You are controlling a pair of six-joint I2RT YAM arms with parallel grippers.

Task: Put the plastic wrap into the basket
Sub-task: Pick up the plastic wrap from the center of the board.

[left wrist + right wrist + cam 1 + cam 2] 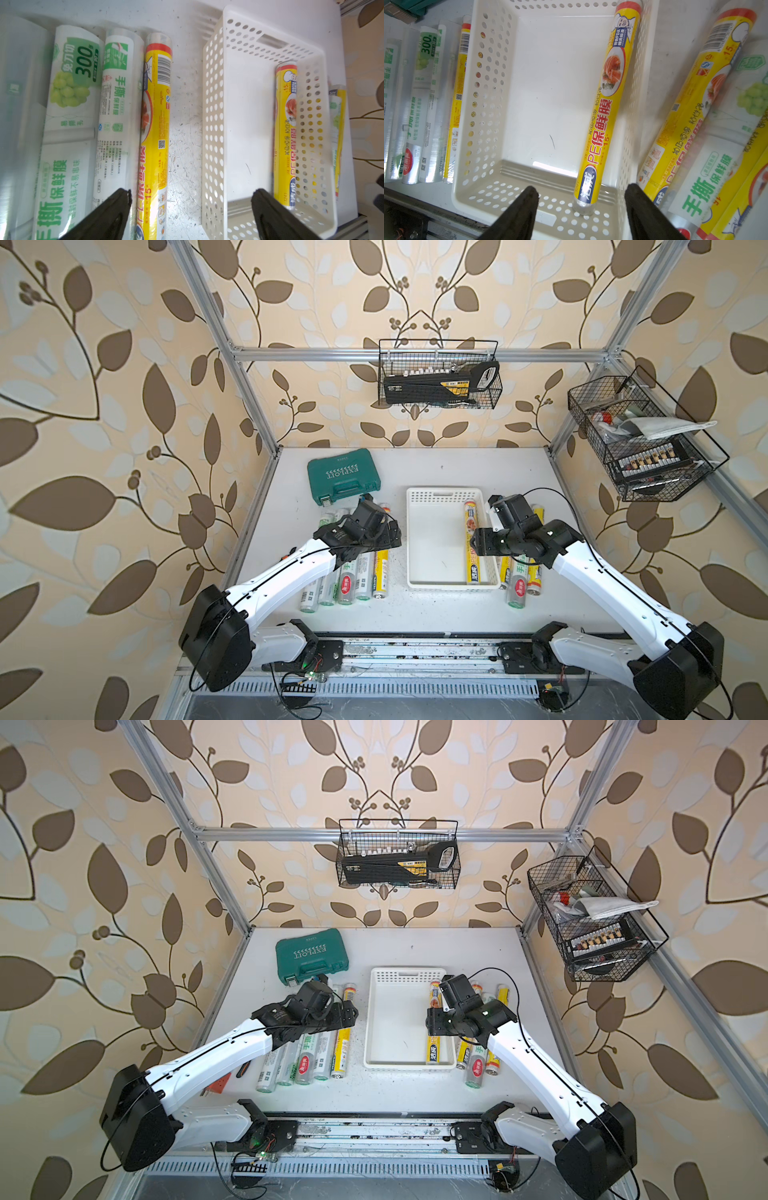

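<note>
Under the right end effector, top views: the right end effector (475, 542) hangs over the basket (409, 543). One placed roll (473, 568) lies inside along the wall on that arm's side. Spare rolls (519, 585) wait on the desk (415, 614) just outside that wall.
Under the left end effector, top views: the left end effector (351, 1017) sits above the row of rolls (316, 1056), beside the basket.
Left wrist view: the left end effector (191, 194) is spread wide and empty. The nearest yellow roll (154, 124) lies just inside one jaw, with bare desk and the basket wall (214, 124) below the rest of the gap.
Right wrist view: the right end effector (581, 189) has its jaws apart, gripping nothing. The placed roll (606, 112) runs beneath the gap, on the basket floor.
Step in hand, judged: the left arm picks the nearest yellow roll.
Doing it well:
- Centre the jaws across the roll's middle, clear of its silvery neighbour (116, 104).
- Lift it level.
- Lay it parallel beside the placed roll, because the basket looks barely longer than a roll.
- Raise the right arm clear first.
</note>
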